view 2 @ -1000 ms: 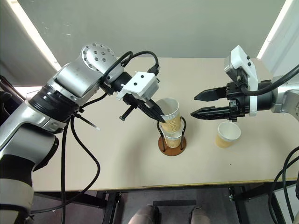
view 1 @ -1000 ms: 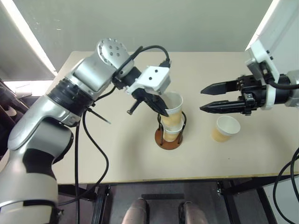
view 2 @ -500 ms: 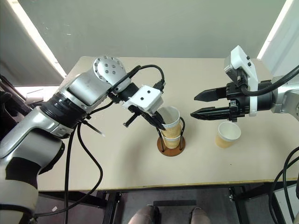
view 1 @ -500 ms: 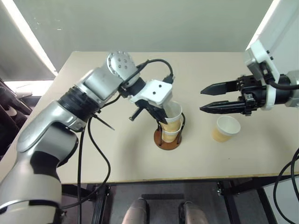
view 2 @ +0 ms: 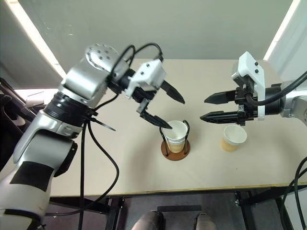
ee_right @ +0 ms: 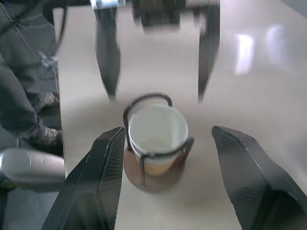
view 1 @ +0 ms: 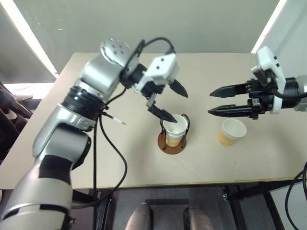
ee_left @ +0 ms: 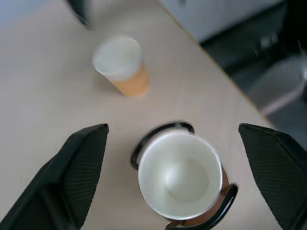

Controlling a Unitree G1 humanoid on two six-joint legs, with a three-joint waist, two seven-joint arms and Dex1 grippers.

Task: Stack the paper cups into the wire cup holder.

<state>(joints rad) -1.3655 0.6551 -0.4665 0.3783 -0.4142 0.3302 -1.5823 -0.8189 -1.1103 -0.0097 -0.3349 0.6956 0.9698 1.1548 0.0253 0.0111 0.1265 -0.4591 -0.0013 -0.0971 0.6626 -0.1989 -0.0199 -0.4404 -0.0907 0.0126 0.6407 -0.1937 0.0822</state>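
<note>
On the beige worktop (view 1: 120,163) stands the wire cup holder (view 1: 172,143), its round reddish-brown base flat on the surface and its thin black loops rising around the paper cups nested inside it. The top cup (view 1: 175,128) sits upright with its white mouth open upward, and the left wrist view looks straight down into it. The left gripper (view 1: 175,102) hangs just above and beside the holder with its jaws released and spread wide; one finger tip lies close to the cup's rim, the other is raised well clear, and nothing is between them. A third paper cup (view 1: 231,132) stands upright by itself on the worktop, to the right of the holder and apart from it. The right gripper (view 1: 214,102) hovers above that lone cup, pointing toward the holder, its jaws parted and holding nothing.
</note>
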